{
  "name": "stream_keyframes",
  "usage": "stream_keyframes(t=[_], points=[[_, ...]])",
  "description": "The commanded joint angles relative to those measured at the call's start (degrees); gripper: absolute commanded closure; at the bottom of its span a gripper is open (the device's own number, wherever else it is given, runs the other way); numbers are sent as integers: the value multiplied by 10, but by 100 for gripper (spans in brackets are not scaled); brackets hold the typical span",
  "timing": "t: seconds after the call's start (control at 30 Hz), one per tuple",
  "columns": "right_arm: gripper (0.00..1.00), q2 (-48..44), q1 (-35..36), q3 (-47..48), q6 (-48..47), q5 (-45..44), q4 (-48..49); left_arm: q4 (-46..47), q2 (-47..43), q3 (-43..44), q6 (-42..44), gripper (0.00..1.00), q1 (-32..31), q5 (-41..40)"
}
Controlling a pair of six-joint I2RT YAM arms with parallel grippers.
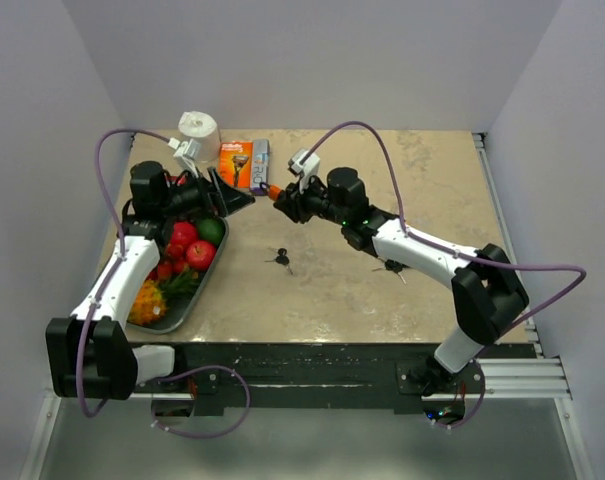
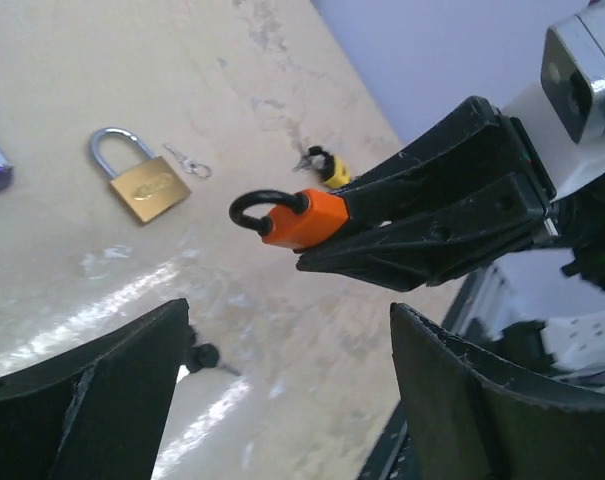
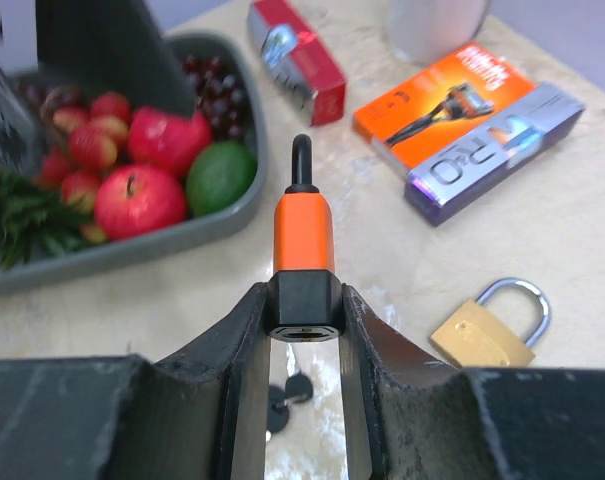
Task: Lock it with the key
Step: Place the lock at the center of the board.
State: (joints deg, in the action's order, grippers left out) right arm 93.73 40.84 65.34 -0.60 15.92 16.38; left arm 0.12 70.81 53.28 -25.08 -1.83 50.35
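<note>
My right gripper (image 1: 280,197) (image 3: 304,300) is shut on the black base of an orange padlock (image 1: 273,194) (image 3: 303,232). It holds the padlock above the table with its black shackle pointing toward the left arm. My left gripper (image 1: 244,200) (image 2: 287,312) is open and empty, its fingers just short of the padlock (image 2: 302,218). Black-headed keys (image 1: 280,260) (image 3: 287,395) lie on the table below, one head showing in the left wrist view (image 2: 204,355). Another key set (image 1: 392,268) lies beside the right arm.
A brass padlock (image 2: 142,182) (image 3: 487,325) with small silver keys (image 2: 187,160) lies on the table. A grey fruit tray (image 1: 208,272) (image 3: 132,250) stands at left. A razor box (image 1: 236,163) (image 3: 442,95), a purple box (image 1: 260,165) and a paper roll (image 1: 199,128) stand at the back.
</note>
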Motion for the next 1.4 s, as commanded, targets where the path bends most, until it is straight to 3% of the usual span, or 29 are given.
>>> stream_keyframes(t=[0.0,0.2,0.43,0.73,0.83,0.93,1.03,1.07,1.13,1.2,1.27,1.3,1.37], points=[[100,0,3,58,63,-70,85,138,22,-19,-260,13,-20,-30],[100,14,7,79,87,-97,88,182,55,-14,-349,9,-45,-44],[100,12,22,73,97,-113,92,234,66,-27,-393,9,-62,-57],[100,12,53,63,90,-133,117,278,96,-23,-437,16,-63,-68],[100,10,61,60,81,-141,122,286,99,-21,-441,26,-63,-68],[100,11,67,58,75,-158,121,298,101,-19,-441,43,-63,-64],[100,15,70,60,75,-168,119,314,101,-20,-433,69,-64,-54],[100,20,70,63,75,-165,118,315,101,-23,-430,84,-64,-52],[69,21,70,71,73,-134,102,314,100,-23,-414,100,-62,-43],[33,9,67,71,61,-114,75,277,97,-17,-362,100,-58,-32],[19,-5,57,59,48,-73,48,194,96,18,-284,100,-59,-37],[7,-26,50,52,38,-52,18,91,94,33,-190,100,-63,-62],[1,-50,27,28,23,-5,-17,0,97,73,-106,100,-69,-95]])
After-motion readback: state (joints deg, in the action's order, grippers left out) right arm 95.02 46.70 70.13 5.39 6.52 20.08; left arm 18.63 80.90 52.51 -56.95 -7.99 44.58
